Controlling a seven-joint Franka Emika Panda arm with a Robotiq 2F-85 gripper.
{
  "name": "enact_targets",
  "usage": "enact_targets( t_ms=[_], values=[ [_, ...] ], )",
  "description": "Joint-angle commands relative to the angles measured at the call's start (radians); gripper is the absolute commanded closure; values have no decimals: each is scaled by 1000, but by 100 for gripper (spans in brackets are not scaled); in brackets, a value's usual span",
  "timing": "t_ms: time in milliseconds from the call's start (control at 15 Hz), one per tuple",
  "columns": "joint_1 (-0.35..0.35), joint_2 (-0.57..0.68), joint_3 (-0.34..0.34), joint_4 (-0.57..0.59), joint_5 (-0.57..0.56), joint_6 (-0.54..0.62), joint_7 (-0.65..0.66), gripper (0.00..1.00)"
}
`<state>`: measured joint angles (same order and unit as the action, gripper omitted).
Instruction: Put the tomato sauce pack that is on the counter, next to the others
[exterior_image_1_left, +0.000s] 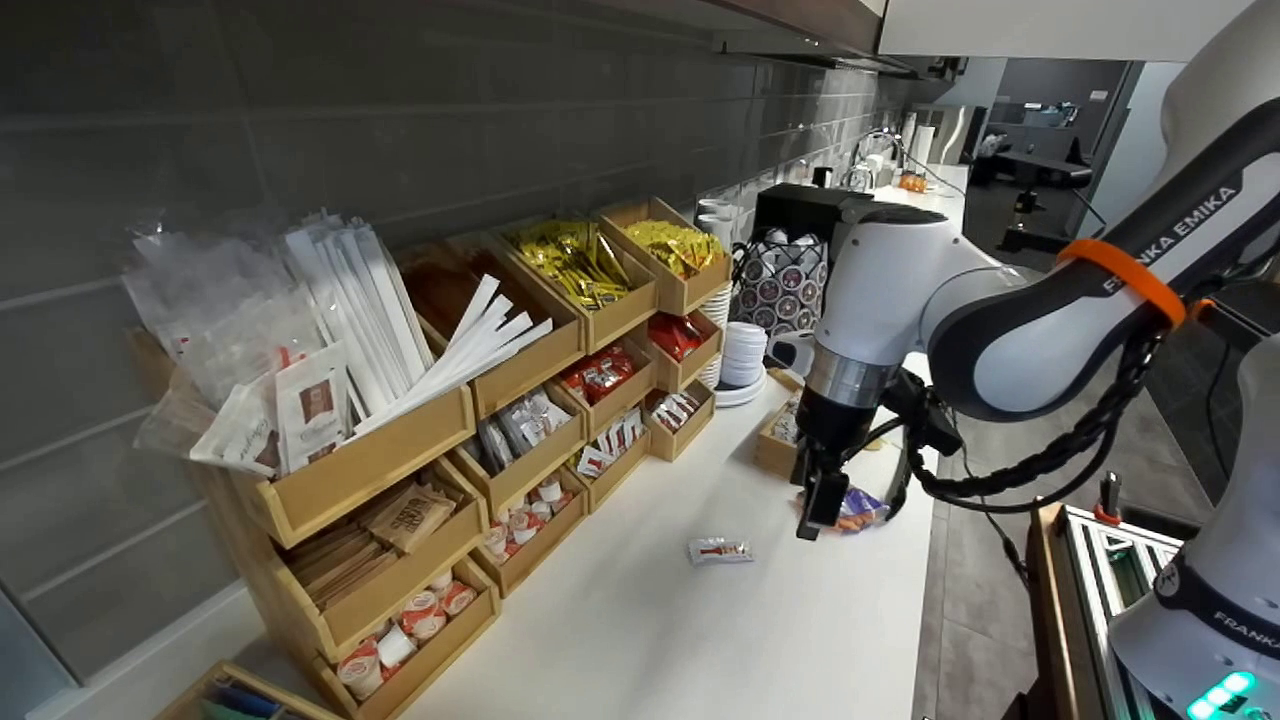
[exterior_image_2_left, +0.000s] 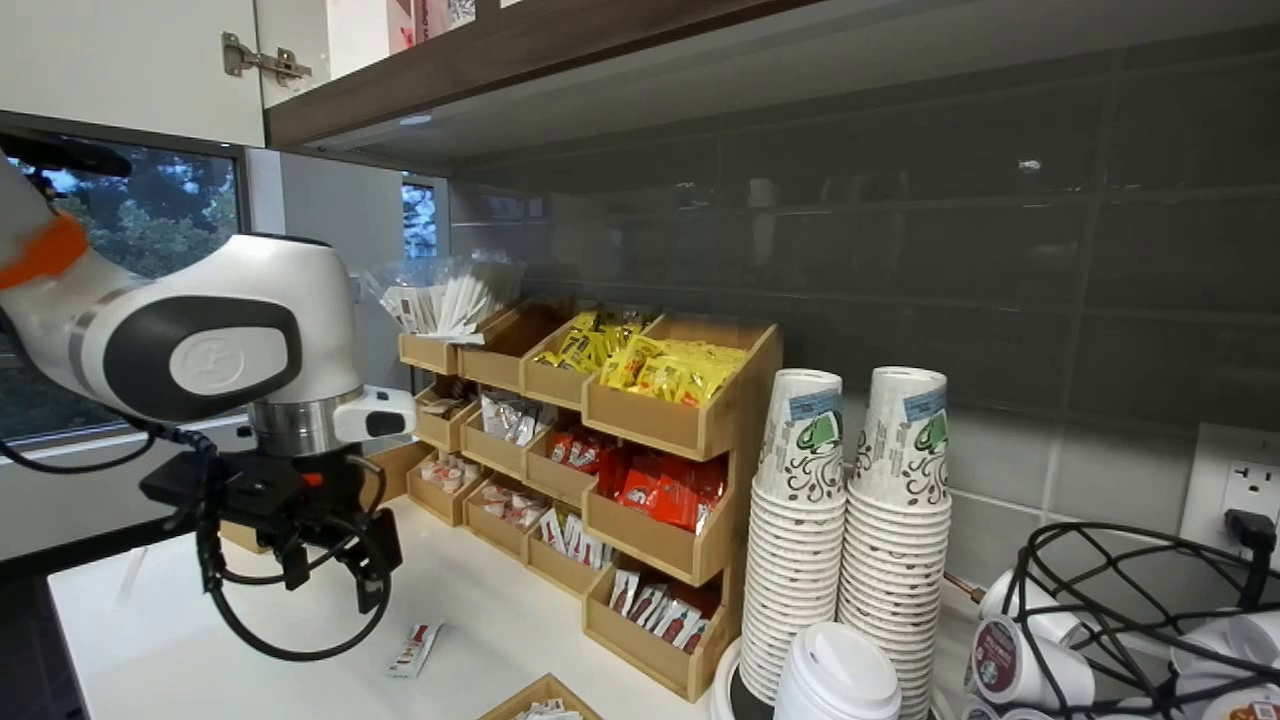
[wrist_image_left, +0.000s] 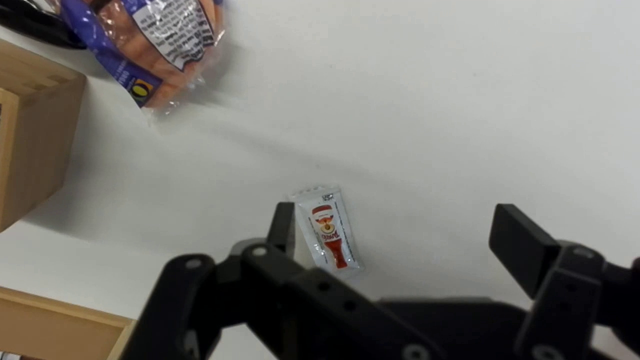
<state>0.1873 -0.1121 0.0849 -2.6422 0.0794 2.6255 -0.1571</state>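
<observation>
Pincer (wrist_image_left: 397, 230), tomato sauce pack (wrist_image_left: 327, 231) below

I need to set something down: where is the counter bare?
Bare counter lies either side of the tomato sauce pack, toward the wooden organizer and the front edge. It is crowded around the purple bag, small wooden box and stacked cups.
</observation>
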Motion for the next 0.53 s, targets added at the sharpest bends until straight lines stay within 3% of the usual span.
enact_targets(
  t_ms=[0, 333, 467],
  values=[
    [-12, 25, 15, 14, -2, -2, -1, 0],
    [-15, 71, 21, 44, -7, -2, -1, 0],
    [-14, 92, 25, 37, -11, 49, 19, 0]
  ],
)
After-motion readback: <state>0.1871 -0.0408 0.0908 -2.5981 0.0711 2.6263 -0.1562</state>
